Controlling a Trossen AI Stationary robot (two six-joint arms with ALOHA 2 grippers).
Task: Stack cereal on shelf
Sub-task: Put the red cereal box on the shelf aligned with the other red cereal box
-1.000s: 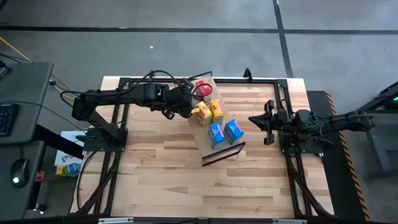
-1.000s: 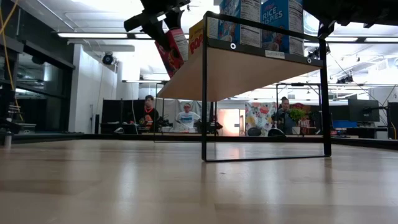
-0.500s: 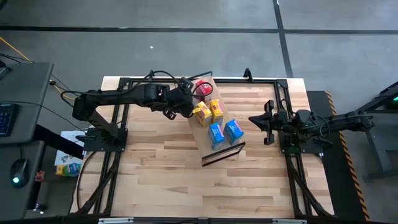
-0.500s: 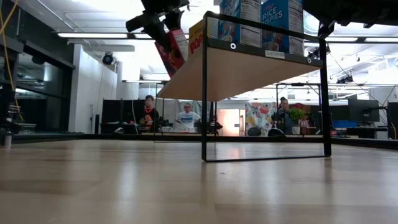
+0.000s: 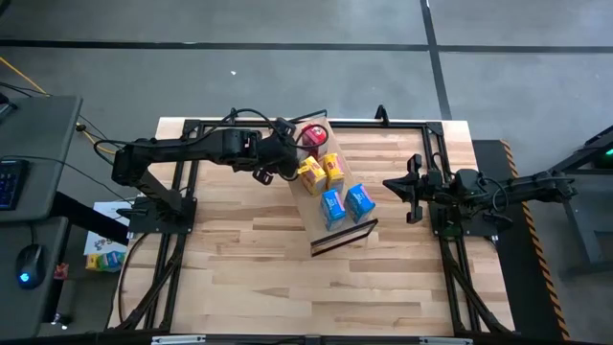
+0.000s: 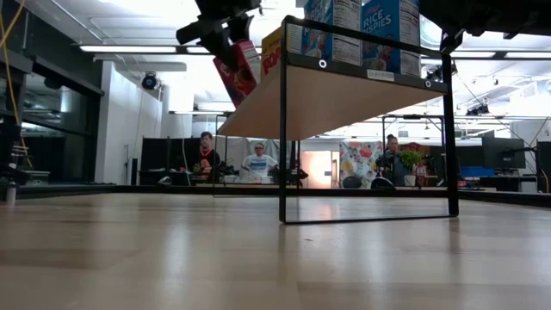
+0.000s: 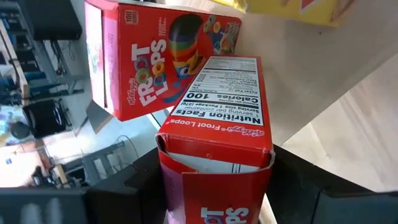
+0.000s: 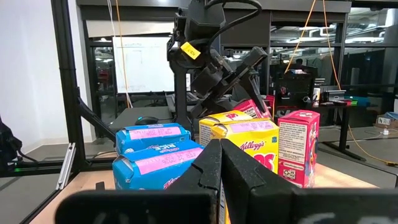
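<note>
The shelf stands slanted mid-table and carries two blue cereal boxes, two yellow ones and one red box at its far end. That red box also shows upright in the left wrist view. My left gripper is at the shelf's far end, holding a second red cereal box. My right gripper waits shut at the table's right side, clear of the shelf, its fingers closed together. My left gripper pinches the red box between its two fingers, one finger on each broad face, near the box's end closest to the wrist. The fingers slant down from the table's left. The box hangs tilted below them; whether it touches the shelf, I cannot tell.
The shelf's dark end rail closes its near end, and its frame legs stand on the butcher-block tabletop. Black arm frames run along the table's left and right edges. People sit in the room beyond the table.
My left gripper has rolled a little about its own pointing line without leaving its place, and the red box has turned with it, staying tilted beside the shelf's far end.
</note>
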